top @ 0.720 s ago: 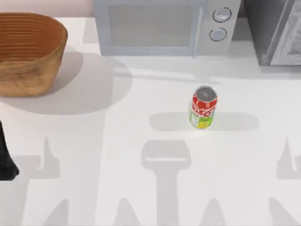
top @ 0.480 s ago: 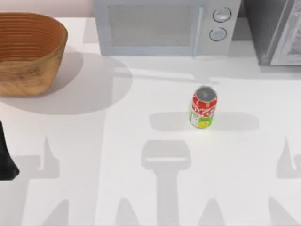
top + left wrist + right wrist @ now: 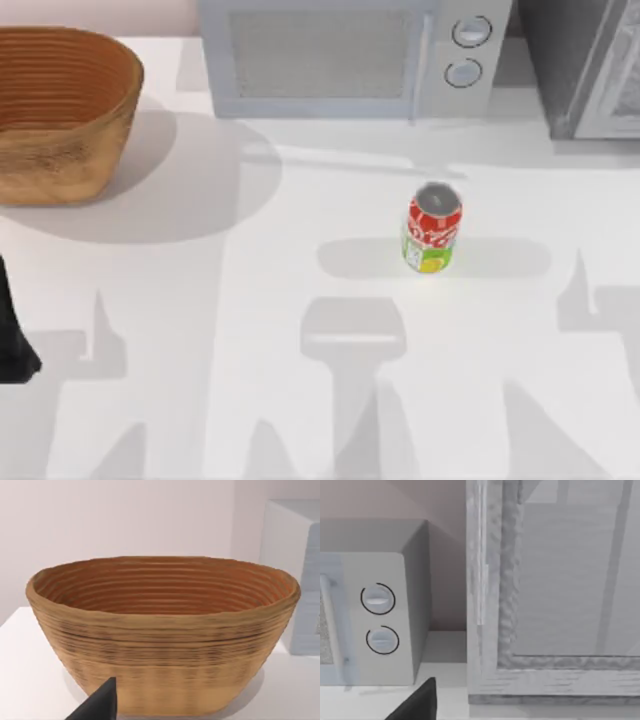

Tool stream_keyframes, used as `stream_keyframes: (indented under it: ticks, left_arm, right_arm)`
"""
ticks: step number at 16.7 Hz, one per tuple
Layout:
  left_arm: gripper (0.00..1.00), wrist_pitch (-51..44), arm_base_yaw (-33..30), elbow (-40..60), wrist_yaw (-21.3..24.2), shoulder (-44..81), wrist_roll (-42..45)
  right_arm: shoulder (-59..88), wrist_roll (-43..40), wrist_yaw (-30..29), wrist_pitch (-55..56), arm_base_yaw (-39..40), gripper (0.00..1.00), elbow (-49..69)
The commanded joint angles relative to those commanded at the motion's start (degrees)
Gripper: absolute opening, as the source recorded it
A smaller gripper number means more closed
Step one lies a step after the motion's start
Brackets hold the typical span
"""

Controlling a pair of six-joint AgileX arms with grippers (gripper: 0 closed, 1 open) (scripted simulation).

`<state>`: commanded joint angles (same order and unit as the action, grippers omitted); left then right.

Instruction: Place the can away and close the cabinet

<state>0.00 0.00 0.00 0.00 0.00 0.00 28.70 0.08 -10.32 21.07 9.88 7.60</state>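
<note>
one thing has changed over the last half second: the arm shadow on the table [image 3: 250, 300] at the right. it has slid inward toward the middle, and new streaks of shade have spread along the near edge below the can [image 3: 433, 228]. i read that as the right arm starting to swing in, so the reach for the can is only beginning. nothing else has shifted. the can stands upright where it was, untouched, right of centre. it is in front of the microwave [image 3: 340, 60], below its dials, and well apart from the cabinet [image 3: 590, 70] at the far right corner.

the right gripper [image 3: 417, 702] shows as one dark tip at the edge of its wrist view. it faces the gap between the microwave's dial side and the cabinet's framed panel. whether it is apart or together i cannot tell. the can is not in front of that camera, so by my judgement the gripper is still aimed past the can and has to turn down and inward to reach it.

the left arm [image 3: 10, 335] sits parked at the table's left edge, and its gripper [image 3: 97, 707] looks at the basket [image 3: 50, 165]. its state i cannot tell either.

both steps, storing the can and shutting the cabinet, remain to be done.
</note>
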Motion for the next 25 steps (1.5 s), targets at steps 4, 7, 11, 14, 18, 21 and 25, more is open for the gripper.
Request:
stream_keyframes:
  ticks: [4,7,11,14,18,21,25]
  left_arm:
    - [1.0,0.0,0.0,0.0,0.0,0.0,0.0]
    - [1.0,0.0,0.0,0.0,0.0,0.0,0.0]
    - [1.0,0.0,0.0,0.0,0.0,0.0,0.0]
    - [1.0,0.0,0.0,0.0,0.0,0.0,0.0]
    - [1.0,0.0,0.0,0.0,0.0,0.0,0.0]
    - [1.0,0.0,0.0,0.0,0.0,0.0,0.0]
    - [1.0,0.0,0.0,0.0,0.0,0.0,0.0]
  right_arm:
    - [21.8,0.1,-7.8,16.0,7.5,1.0,5.8]
    - [39.6,0.1,-14.2,29.1,13.6,1.0,10.5]
    - [63.4,0.2,-22.8,46.6,21.8,1.0,16.8]
    - [79.9,0.2,-28.7,58.7,27.5,1.0,21.2]
    - [98.2,0.3,-35.3,72.1,33.8,1.0,26.0]
    - [107.8,0.3,-38.8,79.1,37.1,1.0,28.5]
    - [112.9,0.3,-40.6,82.9,38.8,1.0,29.9]
